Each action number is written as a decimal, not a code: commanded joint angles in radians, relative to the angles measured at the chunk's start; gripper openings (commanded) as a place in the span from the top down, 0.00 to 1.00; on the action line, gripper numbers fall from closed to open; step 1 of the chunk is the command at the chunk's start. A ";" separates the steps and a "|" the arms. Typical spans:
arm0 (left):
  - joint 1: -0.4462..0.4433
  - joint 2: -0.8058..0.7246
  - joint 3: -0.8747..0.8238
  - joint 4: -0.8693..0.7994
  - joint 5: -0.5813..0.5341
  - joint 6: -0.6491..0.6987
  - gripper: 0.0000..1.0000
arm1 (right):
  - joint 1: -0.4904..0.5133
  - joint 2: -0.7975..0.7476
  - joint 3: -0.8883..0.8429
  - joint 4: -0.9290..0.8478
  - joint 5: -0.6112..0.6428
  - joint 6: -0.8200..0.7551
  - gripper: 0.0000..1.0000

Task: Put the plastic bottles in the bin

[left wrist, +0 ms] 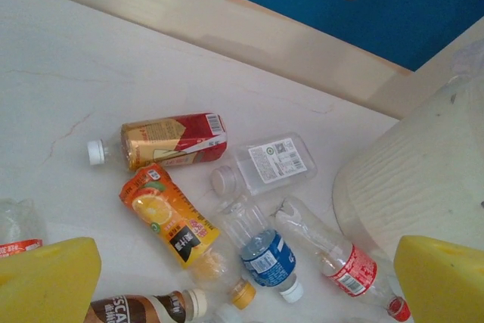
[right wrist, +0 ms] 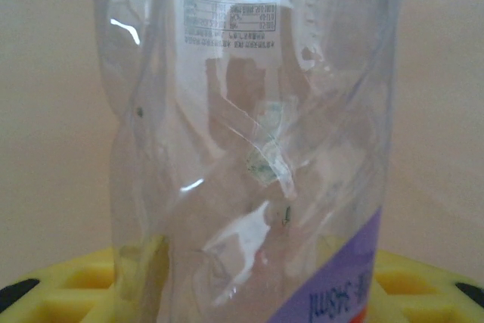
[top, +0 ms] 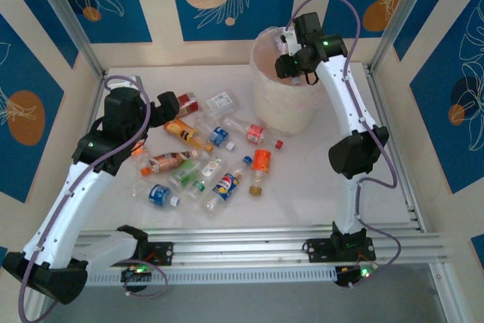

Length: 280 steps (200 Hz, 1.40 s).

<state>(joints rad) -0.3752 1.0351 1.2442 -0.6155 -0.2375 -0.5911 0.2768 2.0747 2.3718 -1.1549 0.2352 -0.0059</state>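
Readable stuff first: the brown-labelled bottle (left wrist: 140, 309) at the bottom edge of the left wrist view says "ESCA", and the rest is cut off. The squashed orange bottle (left wrist: 166, 221) has an orange slice printed on it. The flat clear bottle (left wrist: 268, 163) carries a white label with a QR code, print too tiny to read. In the right wrist view there's a crumpled clear plastic bottle (right wrist: 249, 149) with an upside-down purple label at lower right, and I can't make out the letters.

That crumpled one is clamped in the right pincer (top: 289, 49), yellow fingers (right wrist: 423, 285) at its base. It sits over the mouth of the round white bag-lined bin (top: 283, 104), upper middle of the top view.

The left pincer (left wrist: 243, 285) is released, its fingers spread wide at the bottom corners with nothing gripped, above the pile on the white worktop (left wrist: 91, 73). Under it are a red-and-gold labelled bottle (left wrist: 170, 140) with a white cap, a blue-labelled bottle (left wrist: 265, 255) and a red-labelled bottle (left wrist: 344, 266) just beside the bin wall. All lie on their sides, crowded together.
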 commanded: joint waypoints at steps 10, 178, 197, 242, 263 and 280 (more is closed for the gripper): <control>0.008 -0.014 -0.014 -0.014 -0.028 0.016 0.01 | -0.007 0.061 0.046 -0.080 -0.060 -0.044 0.56; 0.013 0.002 -0.023 -0.013 -0.032 -0.002 0.01 | 0.002 0.199 0.125 -0.179 -0.109 -0.077 0.22; 0.014 0.002 -0.024 -0.013 -0.037 -0.003 0.00 | 0.002 0.197 0.144 -0.182 -0.105 -0.074 0.17; 0.015 0.002 -0.027 -0.019 -0.038 -0.001 0.00 | 0.004 0.173 0.226 -0.179 -0.050 -0.047 0.11; 0.014 0.002 -0.031 -0.017 -0.037 0.001 0.00 | 0.005 0.142 0.270 -0.155 0.003 -0.009 0.07; 0.015 0.002 -0.036 -0.015 -0.033 0.001 0.00 | 0.005 0.102 0.286 -0.124 0.038 0.020 0.04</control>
<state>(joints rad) -0.3687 1.0370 1.2182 -0.6220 -0.2565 -0.5926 0.2756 2.2639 2.6106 -1.3090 0.2096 -0.0418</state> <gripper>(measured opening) 0.994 0.940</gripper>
